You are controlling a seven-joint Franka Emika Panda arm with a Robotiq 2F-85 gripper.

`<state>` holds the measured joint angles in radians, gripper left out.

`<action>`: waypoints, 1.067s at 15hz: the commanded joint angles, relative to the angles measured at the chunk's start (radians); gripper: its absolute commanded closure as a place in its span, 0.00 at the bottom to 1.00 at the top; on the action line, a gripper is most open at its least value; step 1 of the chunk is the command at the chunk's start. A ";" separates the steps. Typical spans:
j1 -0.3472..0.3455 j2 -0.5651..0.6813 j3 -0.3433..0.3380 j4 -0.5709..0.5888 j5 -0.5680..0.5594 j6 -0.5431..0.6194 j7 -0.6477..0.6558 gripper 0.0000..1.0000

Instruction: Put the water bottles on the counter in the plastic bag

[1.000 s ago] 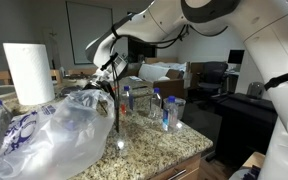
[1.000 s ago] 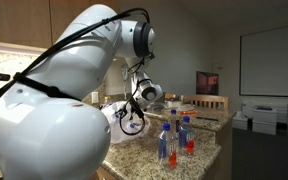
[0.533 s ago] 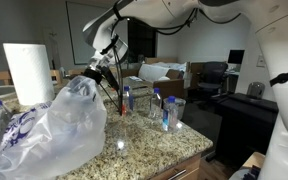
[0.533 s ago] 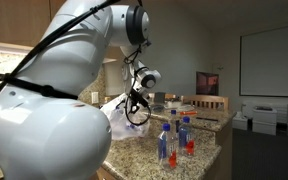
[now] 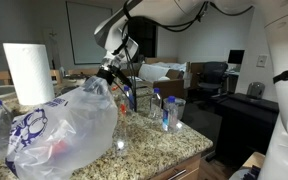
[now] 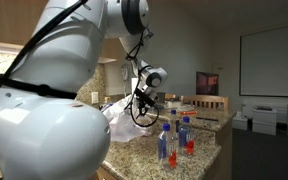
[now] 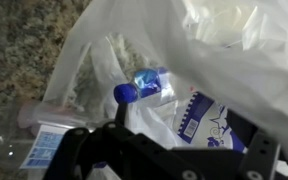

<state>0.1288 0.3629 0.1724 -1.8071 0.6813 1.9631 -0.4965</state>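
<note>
Pincer (image 5: 113, 71), its jaws apart and holding nothing, hangs just above the top of the plastic bag (image 5: 59, 132) at lower left of the frame, one water bottle (image 7: 144, 85) lying inside it in the wrist view, while other water bottles (image 5: 170, 112) stand on the tabletop (image 5: 164, 148) right of centre.

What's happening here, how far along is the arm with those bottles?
The Franka arm is bagging water bottles. Its gripper hovers over the mouth of the plastic bag with jaws open, holding nothing. In the wrist view a blue-capped bottle appears to lie inside the bag. At least two more bottles stand upright on the counter beside the bag, not yet packed.
</note>
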 commanded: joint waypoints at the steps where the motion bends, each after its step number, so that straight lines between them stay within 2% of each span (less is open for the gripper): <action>1: 0.019 -0.110 0.001 -0.130 -0.046 0.140 0.070 0.00; 6: 0.047 -0.220 0.000 -0.267 -0.148 0.387 0.241 0.00; 10: 0.035 -0.229 -0.021 -0.340 -0.237 0.526 0.428 0.00; 16: -0.002 -0.160 -0.044 -0.361 -0.194 0.625 0.547 0.00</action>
<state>0.1471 0.1873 0.1222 -2.1482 0.4772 2.5395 -0.0082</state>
